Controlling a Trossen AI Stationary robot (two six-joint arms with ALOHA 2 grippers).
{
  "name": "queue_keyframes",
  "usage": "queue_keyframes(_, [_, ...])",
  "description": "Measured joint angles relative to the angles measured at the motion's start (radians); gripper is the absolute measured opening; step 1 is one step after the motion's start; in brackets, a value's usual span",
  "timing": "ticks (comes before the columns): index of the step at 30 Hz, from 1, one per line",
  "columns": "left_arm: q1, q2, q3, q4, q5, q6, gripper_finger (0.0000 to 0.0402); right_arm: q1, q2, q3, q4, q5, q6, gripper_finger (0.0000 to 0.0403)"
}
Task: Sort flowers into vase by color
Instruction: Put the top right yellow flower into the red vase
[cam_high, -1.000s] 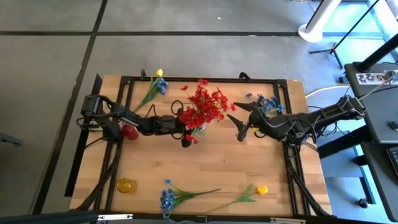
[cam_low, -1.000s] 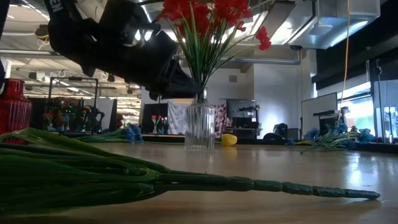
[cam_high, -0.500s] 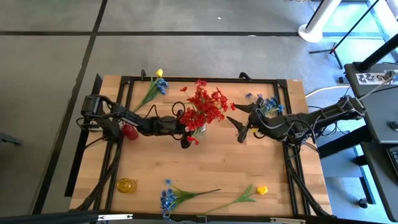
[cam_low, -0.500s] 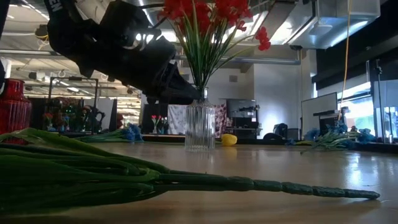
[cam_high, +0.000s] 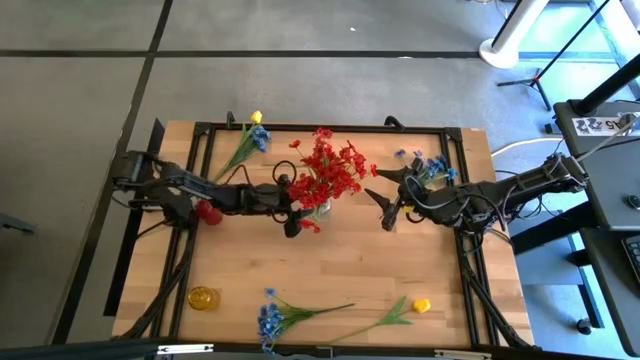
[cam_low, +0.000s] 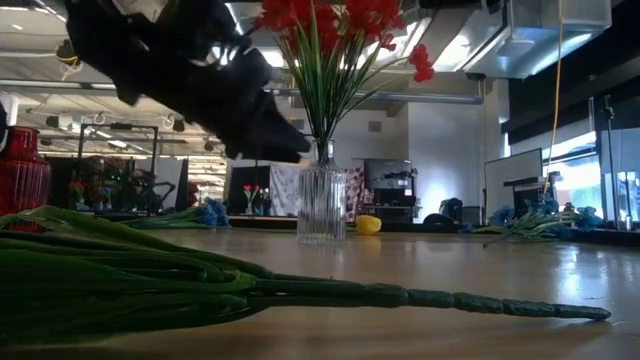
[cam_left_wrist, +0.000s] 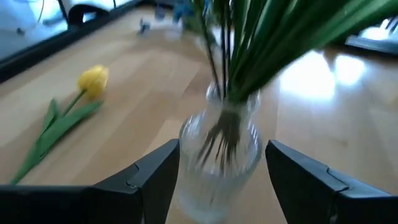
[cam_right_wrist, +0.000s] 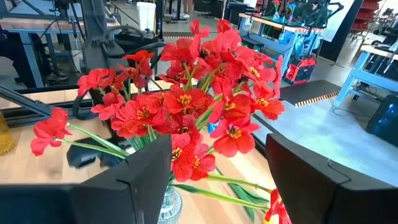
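A clear ribbed glass vase (cam_high: 318, 207) stands at the table's middle with a bunch of red flowers (cam_high: 330, 168) standing in it. My left gripper (cam_high: 292, 207) is open just left of the vase. In the left wrist view its fingers (cam_left_wrist: 155, 177) stand on either side of the vase (cam_left_wrist: 221, 155) without touching it. My right gripper (cam_high: 383, 203) hangs open and holds nothing to the right of the vase, facing the red blooms (cam_right_wrist: 186, 106). Blue flowers (cam_high: 268, 320) and a yellow flower (cam_high: 421, 305) lie near the front edge.
A red vase (cam_high: 208, 212) stands under my left arm and a yellow vase (cam_high: 202, 297) at the near left. More blue flowers (cam_high: 430, 165) lie at the far right. A blue spray (cam_high: 258, 140) with a yellow bloom (cam_high: 256, 117) lies at the far left.
My left gripper has drawn back a little from the glass vase toward the table's left edge and tipped down slightly. The vase and the red flowers have stayed where they were.
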Motion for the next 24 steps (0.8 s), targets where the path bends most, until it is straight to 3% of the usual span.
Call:
queue_keyframes(8, [0.001, -0.245, 0.0, -0.48, -0.07, -0.023, 0.0235, 0.0, 0.0, 0.0, -0.008, -0.012, 0.0, 0.026])
queue_keyframes(13, [0.094, -0.326, 0.0, -0.622, -0.139, -0.005, 0.0221, 0.038, -0.026, 0.0, 0.006, -0.024, -0.052, 0.026])
queue_keyframes(18, [0.297, -0.271, -0.002, -0.605, 0.005, 0.078, 0.02, 0.173, -0.105, 0.002, 0.055, 0.094, -0.157, 0.026])
queue_keyframes(24, [0.48, -0.169, 0.034, -0.523, 0.204, 0.135, 0.0199, 0.281, -0.133, 0.002, 0.044, 0.117, -0.13, 0.026])
